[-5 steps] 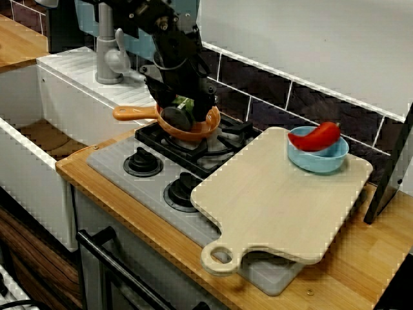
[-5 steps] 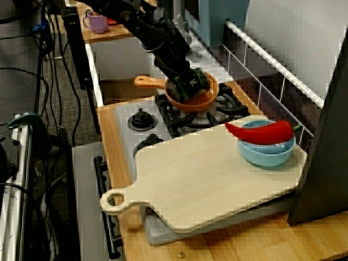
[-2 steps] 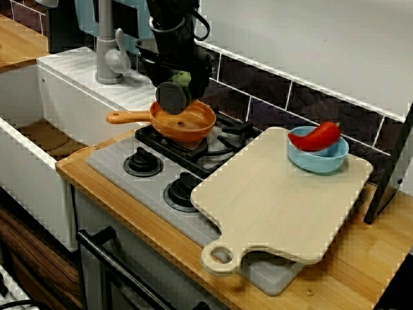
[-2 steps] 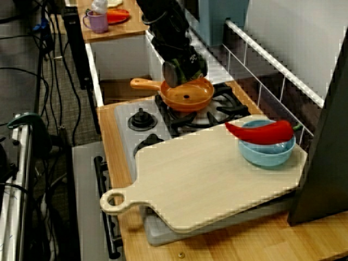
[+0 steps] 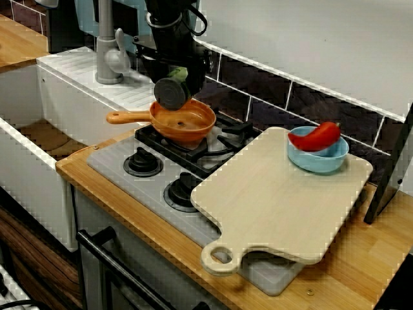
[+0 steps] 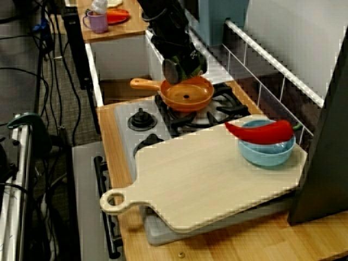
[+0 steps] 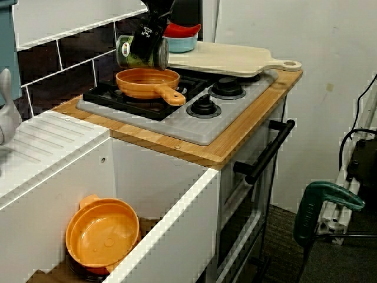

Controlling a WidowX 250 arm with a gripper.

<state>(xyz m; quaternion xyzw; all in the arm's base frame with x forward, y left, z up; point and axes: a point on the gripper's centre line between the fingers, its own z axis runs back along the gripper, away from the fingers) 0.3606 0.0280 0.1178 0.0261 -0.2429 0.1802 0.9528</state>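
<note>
One pincer [image 7: 147,40] clamped across a green-labelled tin [image 7: 133,52], the tin on its side, hanging just above the far rim of the orange pan [image 5: 185,123] and apart from it. As a judgement: hold the squeeze firm on that round wall, prone to rolling; keep the wrist level; stay clear of the pan's rim and of its handle. Beneath the pan, the black grate of a grey hob [image 5: 116,169]. Beyond the pan on the side away from its handle, a pale cutting board [image 5: 277,194] overlapping the hob, and on the board's corner farthest from the pan a blue bowl [image 5: 321,159] with a red pepper [image 5: 319,135] laid across it. Well apart from the pan on its handle side, down in the sink [image 7: 171,236], a second orange pot [image 7: 101,233].
</note>
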